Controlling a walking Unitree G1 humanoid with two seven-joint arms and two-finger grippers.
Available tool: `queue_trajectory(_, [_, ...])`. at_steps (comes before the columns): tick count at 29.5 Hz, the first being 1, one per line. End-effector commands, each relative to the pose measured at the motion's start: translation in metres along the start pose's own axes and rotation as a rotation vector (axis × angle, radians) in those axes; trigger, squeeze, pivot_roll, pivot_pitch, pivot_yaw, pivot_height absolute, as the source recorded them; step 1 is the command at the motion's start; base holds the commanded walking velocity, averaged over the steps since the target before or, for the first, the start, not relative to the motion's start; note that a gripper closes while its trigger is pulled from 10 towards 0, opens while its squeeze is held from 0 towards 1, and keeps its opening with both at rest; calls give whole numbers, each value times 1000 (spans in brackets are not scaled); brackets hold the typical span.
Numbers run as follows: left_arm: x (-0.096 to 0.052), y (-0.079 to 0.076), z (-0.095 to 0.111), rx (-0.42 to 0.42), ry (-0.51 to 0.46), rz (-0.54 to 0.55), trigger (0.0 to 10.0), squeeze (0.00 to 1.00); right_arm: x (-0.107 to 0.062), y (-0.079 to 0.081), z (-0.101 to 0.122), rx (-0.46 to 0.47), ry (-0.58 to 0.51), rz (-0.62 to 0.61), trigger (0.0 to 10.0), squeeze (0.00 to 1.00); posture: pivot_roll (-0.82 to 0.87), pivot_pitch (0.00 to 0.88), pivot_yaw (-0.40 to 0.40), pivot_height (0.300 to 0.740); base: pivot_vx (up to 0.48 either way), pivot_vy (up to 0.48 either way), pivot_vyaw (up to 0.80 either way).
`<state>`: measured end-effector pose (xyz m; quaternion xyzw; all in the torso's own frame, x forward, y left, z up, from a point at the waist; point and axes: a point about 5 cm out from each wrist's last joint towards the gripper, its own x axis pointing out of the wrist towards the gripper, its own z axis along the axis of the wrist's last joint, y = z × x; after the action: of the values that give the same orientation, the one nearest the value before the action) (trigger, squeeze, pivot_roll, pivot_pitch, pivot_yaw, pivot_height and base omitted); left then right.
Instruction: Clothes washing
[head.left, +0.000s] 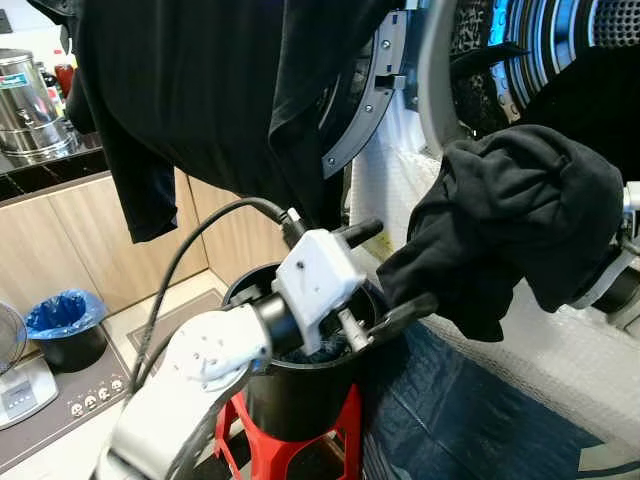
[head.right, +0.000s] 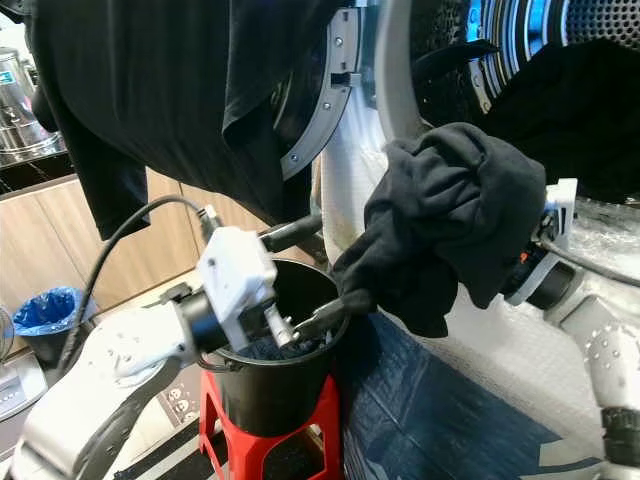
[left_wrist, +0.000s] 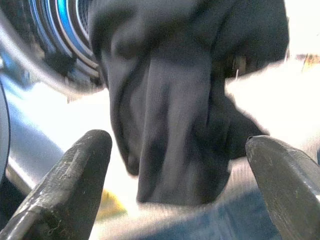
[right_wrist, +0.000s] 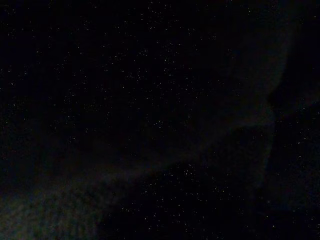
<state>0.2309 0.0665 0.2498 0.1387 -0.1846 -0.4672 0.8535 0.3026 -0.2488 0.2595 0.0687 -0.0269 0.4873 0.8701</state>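
One bundle of black cloth (head.left: 520, 215) is seen bunched into a rounded, wrinkled lump, matte and soft, with a loose flap drooping from its lower edge. It is draped over the right claw (head.right: 530, 262), whose fingers are hidden under the fabric, so it cannot be told whether that claw is clenched or released. The bundle is held just in front of the washing machine drum (head.left: 560, 40), beside the open round door (head.left: 365, 95).

The left claw (head.left: 385, 275) is spread wide, nothing being grasped between its two black fingers (head.left: 360, 233). It is poised above the black bucket (head.left: 300, 390), and the cloth bundle hangs just beyond its fingertips, the lower finger touching or nearly touching the drooping flap. In the left wrist view the cloth is seen between and past the two fingers. The bucket is set on a red stool (head.left: 345, 430). A second black garment (head.left: 200, 90) is hung above the left claw.
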Motion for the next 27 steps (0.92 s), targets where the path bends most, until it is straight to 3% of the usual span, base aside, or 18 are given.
queue_trajectory(1, [-2,0,5,7,-11,1,10000,1000,2,3,15,-39,-11,49,0,0,-12,0,-50,740,0,0,0])
queue_trajectory(5, [-3,-2,6,11,-17,14,10000,1000,-2,5,24,-44,13,126,0,0,-9,0,-60,740,0,0,0])
queue_trajectory(6, [-3,-2,5,13,-15,19,10000,243,-4,5,28,-36,6,149,588,0,-8,0,-63,740,0,0,0])
queue_trajectory(7, [-3,-3,5,16,-15,22,10000,243,-6,5,31,-30,0,164,588,0,-7,0,-66,740,0,0,0])
queue_trajectory(8, [-3,-3,5,25,-13,24,10000,0,-5,5,35,-33,-11,175,10000,0,-7,0,-66,740,0,0,0])
queue_trajectory(17, [-4,-6,2,16,-7,60,10000,0,21,-2,76,-6,-57,196,10000,0,-1,0,-89,740,0,0,0])
queue_trajectory(24, [-5,-11,3,12,-2,83,10000,0,56,-22,91,-50,24,5,10000,0,18,0,-114,740,0,0,0])
queue_trajectory(27, [-6,-11,3,12,1,87,10000,0,59,-23,93,-50,29,-4,10000,0,18,0,-114,740,0,0,0])
